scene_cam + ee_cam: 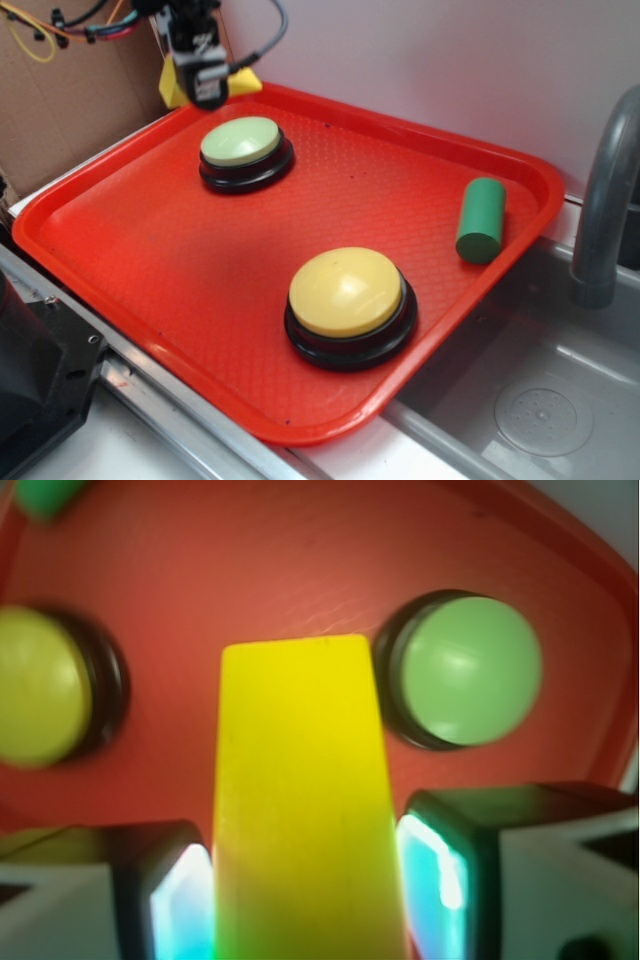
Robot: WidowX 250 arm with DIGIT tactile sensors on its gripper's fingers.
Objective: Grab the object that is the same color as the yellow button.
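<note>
The object, a small bright yellow wedge block (244, 83) (300, 780), sits between the fingers of my gripper (206, 90) (306, 890), which is shut on it at the far left corner of the red tray (150, 250). In the wrist view both pads (185, 905) press against the block's sides, and the block runs forward over the tray floor. The yellow button (345, 290) (35, 685), a large dome on a black base, stands in the tray's near half, well away from the gripper.
A smaller pale green button (240, 142) (470, 670) stands just in front of the gripper. A green cylinder (481, 220) (45, 495) lies by the tray's right rim. A grey sink (540, 400) and faucet (600, 200) are at the right, cardboard (60, 100) at the back left.
</note>
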